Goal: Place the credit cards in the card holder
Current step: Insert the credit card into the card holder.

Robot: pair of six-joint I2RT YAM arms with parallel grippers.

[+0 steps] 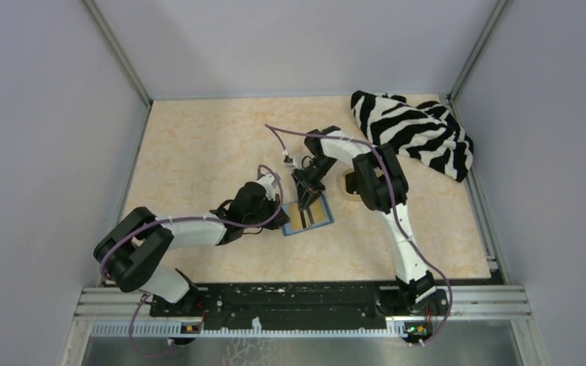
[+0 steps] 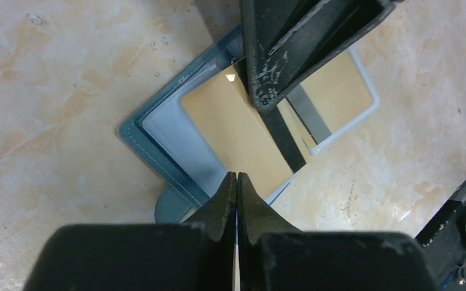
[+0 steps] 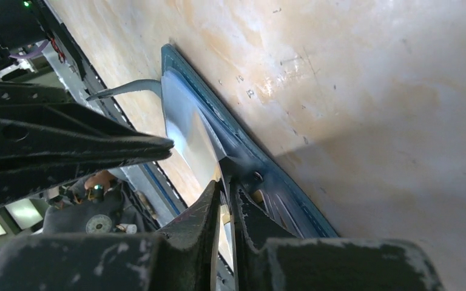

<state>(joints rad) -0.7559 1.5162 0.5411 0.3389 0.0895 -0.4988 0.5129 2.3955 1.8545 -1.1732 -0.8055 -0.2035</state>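
Partly done, it seems: the card holder (image 2: 151,142) lies open mid-table (image 1: 198,152). The right gripper (image 3: 224,185) narrowly pinches an orange-gold card (image 2: 236,136) part-way into it; the left gripper (image 2: 236,179) is closed tight. Another gold card shows in the other sleeve.

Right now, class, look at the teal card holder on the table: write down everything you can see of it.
The card holder is a teal, stitched, leather-look case lying open on the marbled table, with pale clear sleeves inside. A gold card with a black stripe lies across its sleeves. The left end effector, shut, meets its near edge; the right end effector seems to pinch that card from above.
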